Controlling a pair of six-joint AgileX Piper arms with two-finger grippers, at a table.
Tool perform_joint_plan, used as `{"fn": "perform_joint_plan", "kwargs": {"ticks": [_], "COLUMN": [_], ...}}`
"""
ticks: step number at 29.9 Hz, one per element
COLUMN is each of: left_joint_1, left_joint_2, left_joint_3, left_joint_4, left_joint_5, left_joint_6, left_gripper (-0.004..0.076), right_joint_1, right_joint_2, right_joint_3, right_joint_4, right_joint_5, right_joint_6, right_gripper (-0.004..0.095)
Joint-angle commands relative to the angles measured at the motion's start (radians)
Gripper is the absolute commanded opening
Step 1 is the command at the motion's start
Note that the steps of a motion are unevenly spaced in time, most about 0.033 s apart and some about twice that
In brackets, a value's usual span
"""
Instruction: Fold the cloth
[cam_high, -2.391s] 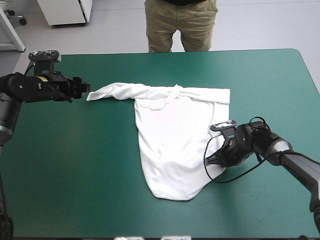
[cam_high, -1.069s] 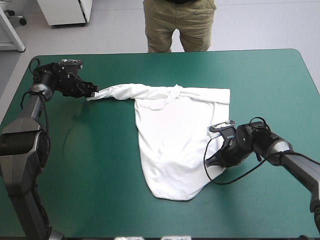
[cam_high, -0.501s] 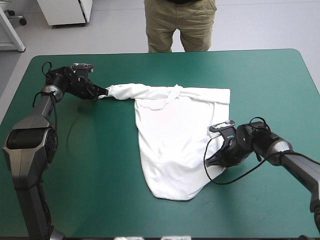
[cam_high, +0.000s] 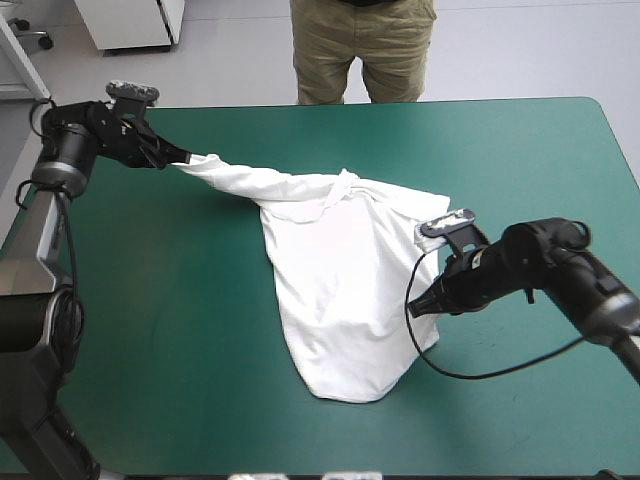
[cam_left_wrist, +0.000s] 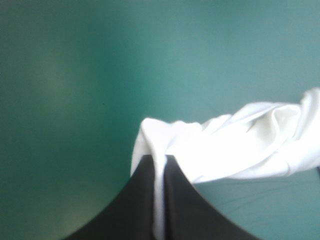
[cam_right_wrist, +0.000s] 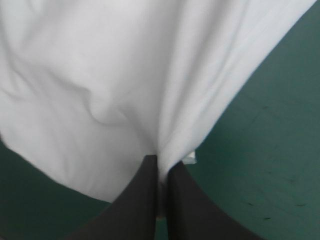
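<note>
1. Looking down from the high view, I saw the T-shirt (cam_high: 340, 300) lying at the middle of the teal-green cover (cam_high: 180, 380). Its hem pointed to the lower middle of the frame, and one sleeve was drawn out as a twisted rope toward the upper left. The left gripper (cam_high: 186, 158) pinched that sleeve's tip, and the right gripper (cam_high: 414, 305) pinched the shirt's side edge at middle right. I judged the step to be lifting and spreading. To do it well I would raise both arms evenly, hold the cloth taut without dragging it, and get the sleeve untwisted before any fold.
2. From the left wrist view, the left gripper (cam_left_wrist: 159, 159) was nearly closed on a thin strip of T-shirt (cam_left_wrist: 240, 147), with the rest bunched just ahead. The bite looked small, so I would pull gently.
3. From the right wrist view, the right gripper (cam_right_wrist: 159, 160) was likewise clamped on the T-shirt (cam_right_wrist: 100, 75), which fanned out ahead of it. A small white tab (cam_right_wrist: 190, 159) hung just beside the fingers, but I could read nothing on it. No brand or writing showed in any view.
</note>
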Motion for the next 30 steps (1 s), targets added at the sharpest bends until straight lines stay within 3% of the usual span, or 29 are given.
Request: {"fn": "perform_joint_plan", "kwargs": {"ticks": [1, 7, 11, 21, 30], "left_joint_1": [-0.002, 0.008, 0.04, 0.061, 0.033], "left_joint_2": [-0.148, -0.288, -0.395, -0.704, -0.78], "left_joint_3": [-0.058, -0.251, -0.389, -0.456, -0.456], "left_joint_4": [0.001, 0.004, 0.008, 0.197, 0.222], "left_joint_5": [0.0, 0.116, 0.13, 0.123, 0.144], "left_joint_6": [-0.031, -0.115, -0.165, -0.206, -0.215], "left_gripper": [-0.0009, -0.0009, -0.0009, -0.0009, -0.0009], "right_joint_1": [-0.001, -0.001, -0.001, -0.001, -0.001], "right_joint_2": [-0.155, -0.246, -0.248, -0.248, -0.248], "right_joint_3": [-0.156, -0.485, -0.702, -1.071, -1.19], "right_joint_4": [0.011, -0.15, -0.274, -0.267, -0.219], "right_joint_5": [0.042, 0.113, 0.129, 0.124, 0.188], "right_joint_6": [-0.001, 0.045, 0.068, 0.008, -0.011], "right_gripper": [-0.0017, -0.0017, -0.0017, -0.0017, -0.0016]}}
